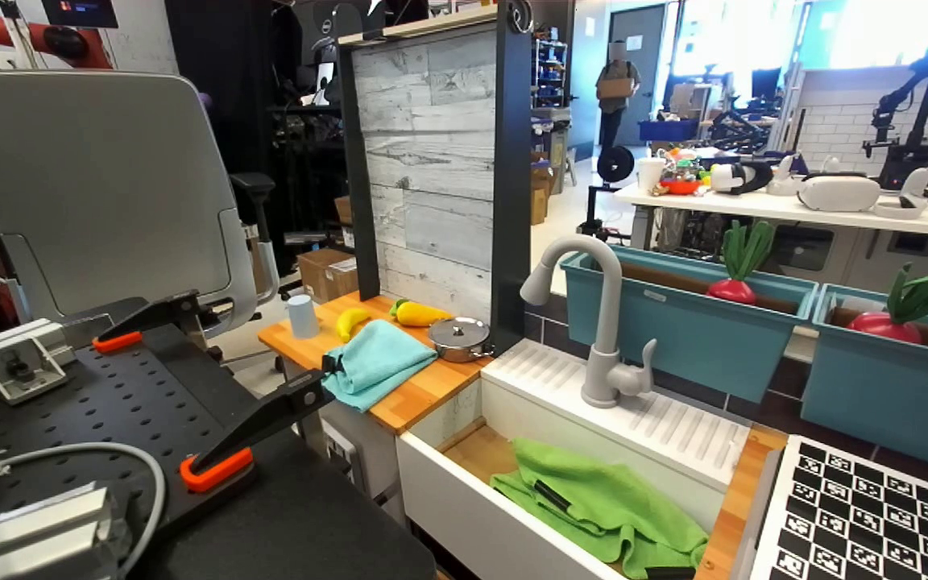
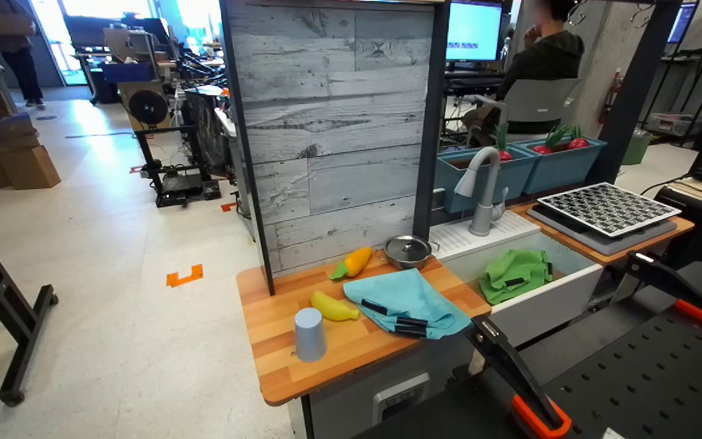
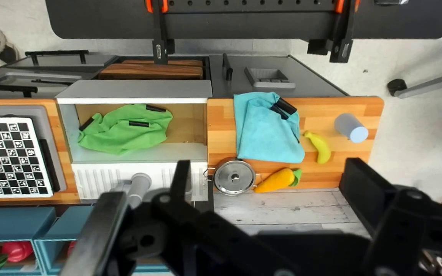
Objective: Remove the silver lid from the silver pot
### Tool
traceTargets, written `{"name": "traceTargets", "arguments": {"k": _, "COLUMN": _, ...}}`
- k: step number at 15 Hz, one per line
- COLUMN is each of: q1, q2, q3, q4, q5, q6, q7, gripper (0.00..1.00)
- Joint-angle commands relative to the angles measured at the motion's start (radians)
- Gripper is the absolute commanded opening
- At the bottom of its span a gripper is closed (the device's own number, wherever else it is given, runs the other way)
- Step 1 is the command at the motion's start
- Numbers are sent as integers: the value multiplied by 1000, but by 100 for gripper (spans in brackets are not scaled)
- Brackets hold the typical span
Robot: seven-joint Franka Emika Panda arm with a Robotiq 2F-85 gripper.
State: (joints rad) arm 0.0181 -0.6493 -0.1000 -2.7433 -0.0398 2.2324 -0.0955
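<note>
The silver pot stands upright on the wooden counter by the sink and shows in both exterior views (image 1: pixel 457 352) (image 2: pixel 410 264). The silver lid (image 1: pixel 464 330) sits on top of the pot and also shows in an exterior view (image 2: pixel 407 246). In the wrist view the lid (image 3: pixel 240 183) is seen from above, with a small round knob in its centre. My gripper (image 3: pixel 268 164) is open and empty, its two black fingers far apart. It is high above the counter, with the pot below and toward the left finger. The gripper is out of view in both exterior views. The pot's inside is hidden.
A yellow-orange toy vegetable (image 3: pixel 276 180) lies against the pot's handle side. A blue cloth (image 3: pixel 269 134), a banana (image 3: pixel 319 147) and a cup (image 3: pixel 351 127) are on the counter. A wood-look panel (image 2: pixel 333 134) rises behind. The faucet (image 1: pixel 605 322) and sink with green cloth (image 1: pixel 593 499) are beside.
</note>
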Motion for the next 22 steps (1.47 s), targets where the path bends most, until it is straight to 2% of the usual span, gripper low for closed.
{"name": "traceTargets", "arguments": {"k": 1, "q1": -19, "q2": 230, "q3": 4, "q4": 37, "q5": 23, "q6": 170, "q7": 26, "gripper": 100}}
{"name": "traceTargets", "arguments": {"k": 4, "q1": -13, "q2": 418, "q3": 4, "q4": 93, "q5": 45, "q6": 238, "q7": 30, "gripper": 100}}
{"name": "traceTargets", "arguments": {"k": 7, "q1": -8, "q2": 605, "q3": 6, "q4": 175, "q5": 118, "q6": 308, "q7": 40, "gripper": 100}}
{"name": "traceTargets", "arguments": {"k": 14, "q1": -36, "q2": 1013, "q3": 57, "q4": 430, "q5": 270, "q6": 467, "q7": 134, "gripper": 100}}
{"name": "traceTargets", "arguments": {"k": 18, "q1": -49, "q2": 1211, "q3": 73, "q4": 606, "q5": 286, "q6": 446, "q7": 223, "gripper": 100}}
{"name": "traceTargets", "arguments": {"k": 22, "q1": -23, "q2": 1364, "q3": 59, "q4": 755, "q5": 271, "q6": 448, "q7": 330, "gripper": 100}}
